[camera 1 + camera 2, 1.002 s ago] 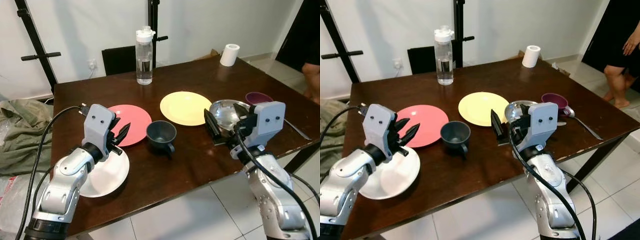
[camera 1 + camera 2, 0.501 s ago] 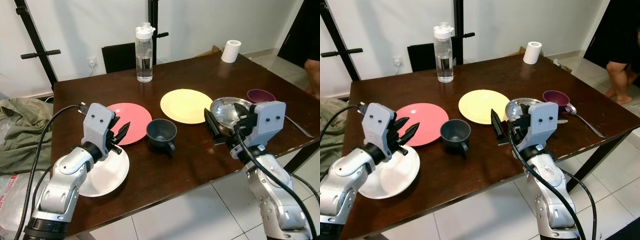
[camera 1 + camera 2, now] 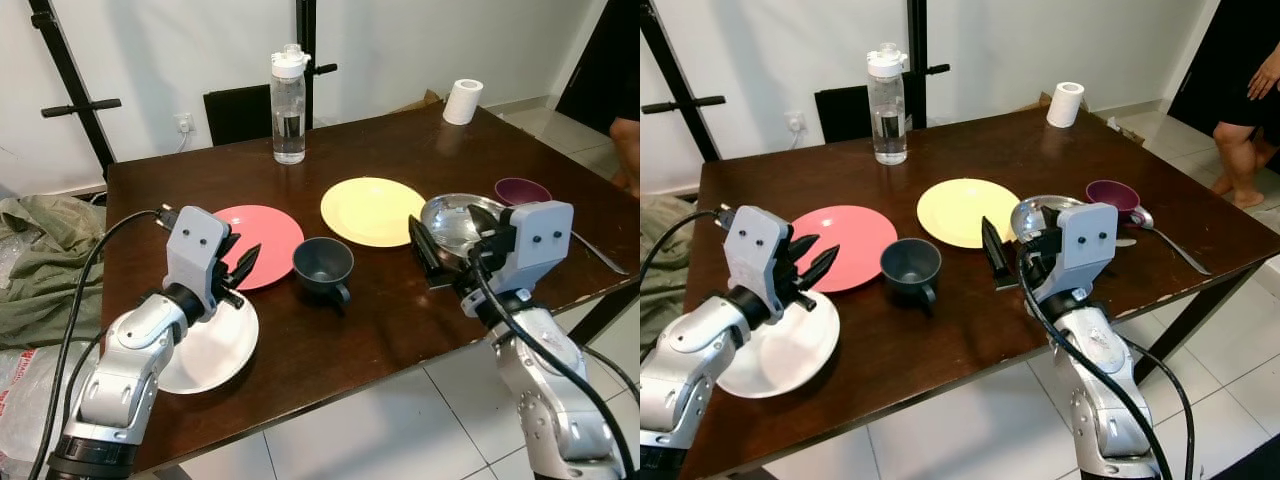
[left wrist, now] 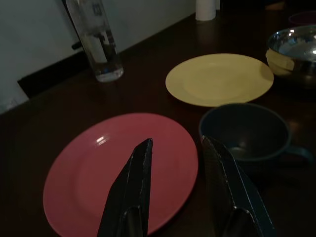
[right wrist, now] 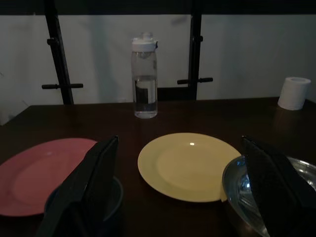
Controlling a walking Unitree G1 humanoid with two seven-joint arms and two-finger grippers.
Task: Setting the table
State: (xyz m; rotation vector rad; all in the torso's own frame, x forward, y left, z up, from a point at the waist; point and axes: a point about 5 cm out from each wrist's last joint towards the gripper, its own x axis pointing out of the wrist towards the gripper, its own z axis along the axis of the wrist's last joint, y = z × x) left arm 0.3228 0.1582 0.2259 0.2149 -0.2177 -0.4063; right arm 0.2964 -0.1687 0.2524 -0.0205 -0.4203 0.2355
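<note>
Left end effector (image 3: 243,268): fingers parted, empty, above the red plate (image 3: 258,248) edge. Right end effector (image 3: 992,255): wide open, empty, with the steel bowl (image 3: 455,222) at its 3 o'clock on the tabletop (image 3: 400,320).

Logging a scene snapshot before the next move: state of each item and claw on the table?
left claw: open, empty, above the red plate's near edge
right claw: open wide, empty, beside the steel bowl
red plate: flat, empty
yellow plate: flat, empty
white plate: flat, empty, at table's near edge
dark cup: upright, empty
steel bowl: upright
purple bowl: upright
water bottle: upright, capped, partly full
paper roll: standing on end
</note>
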